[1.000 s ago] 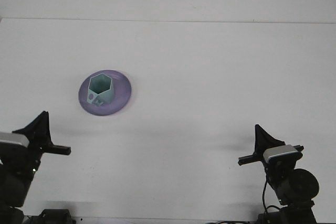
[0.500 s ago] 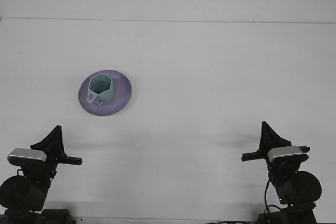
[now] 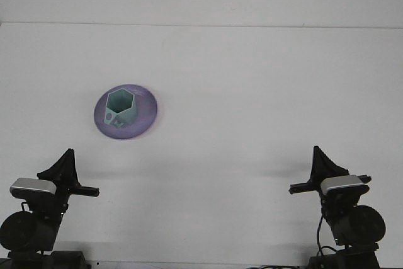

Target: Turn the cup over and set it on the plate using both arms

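Observation:
A teal hexagonal cup (image 3: 119, 107) stands upright, mouth up, on the purple plate (image 3: 146, 114) left of the table's middle. My left gripper (image 3: 63, 169) is raised above the table at the front left, well clear of the plate. My right gripper (image 3: 322, 165) is raised above the table at the front right, far from the cup. Neither holds anything.
The white table (image 3: 252, 92) runs back to a pale wall, with its far edge across the top of the view. Both arm bases stand at the table's front edge.
The left arm has drawn back and come down somewhat near the front edge, still well above the table; the right arm shifted slightly right. Between half a second ago and now almost nothing moved. Cup and plate stayed put.

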`<state>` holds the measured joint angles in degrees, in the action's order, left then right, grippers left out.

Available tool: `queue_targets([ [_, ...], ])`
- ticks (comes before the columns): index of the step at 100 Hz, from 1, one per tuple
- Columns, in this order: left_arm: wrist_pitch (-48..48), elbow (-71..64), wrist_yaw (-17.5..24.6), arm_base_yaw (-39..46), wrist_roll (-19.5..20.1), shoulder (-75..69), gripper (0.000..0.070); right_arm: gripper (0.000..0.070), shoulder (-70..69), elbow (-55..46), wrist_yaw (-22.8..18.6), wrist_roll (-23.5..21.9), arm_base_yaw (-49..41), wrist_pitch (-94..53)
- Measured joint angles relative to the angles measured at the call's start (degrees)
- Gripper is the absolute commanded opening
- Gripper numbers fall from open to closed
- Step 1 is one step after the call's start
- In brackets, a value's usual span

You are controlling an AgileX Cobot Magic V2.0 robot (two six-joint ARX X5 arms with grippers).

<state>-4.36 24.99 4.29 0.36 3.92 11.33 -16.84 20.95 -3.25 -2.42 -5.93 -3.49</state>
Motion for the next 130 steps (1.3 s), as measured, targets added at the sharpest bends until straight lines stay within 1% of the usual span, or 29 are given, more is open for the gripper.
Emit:
queue_targets([
  [16, 12.74, -15.06, -0.04, -0.98, -0.76, -5.35, 0.0015, 0.0000, 0.00, 0.00, 0.00, 0.00, 0.00, 0.00],
  [29, 12.66, -23.06, -0.85, -1.75, -2.36, -9.94, 0.0015, 0.0000, 0.00, 0.00, 0.00, 0.00, 0.00, 0.00],
  [32, 12.11, -23.04, -1.09, -1.77, -2.60, -10.69, 0.0015, 0.0000, 0.00, 0.00, 0.02, 0.00, 0.00, 0.00],
  [40, 14.86, -23.02, -1.16, -1.90, -3.06, -11.13, 0.0015, 0.0000, 0.00, 0.00, 0.02, 0.00, 0.00, -0.02],
  [51, 14.25, -23.04, -1.16, -2.03, -3.26, -11.04, 0.0015, 0.0000, 0.00, 0.00, 0.02, 0.00, 0.00, 0.00],
  [67, 14.23, -23.04, -1.16, -2.03, -4.96, -11.02, 0.0015, 0.0000, 0.00, 0.00, 0.02, 0.00, 0.00, 0.00],
  [117, 14.21, -23.04, -1.16, -2.03, -5.16, -11.02, 0.0015, 0.0000, 0.00, 0.00, 0.15, 0.04, 0.00, 0.00],
  [123, 14.23, -23.04, -1.16, -2.03, -5.16, -11.02, 0.0015, 0.0000, 0.02, 0.00, 1.07, 0.98, 0.02, 0.02],
  [130, 14.23, -23.04, -1.16, -2.03, -5.16, -11.02, 0.0015, 0.0000, 0.96, -0.15, 2.40, 3.21, 0.72, -0.57],
])
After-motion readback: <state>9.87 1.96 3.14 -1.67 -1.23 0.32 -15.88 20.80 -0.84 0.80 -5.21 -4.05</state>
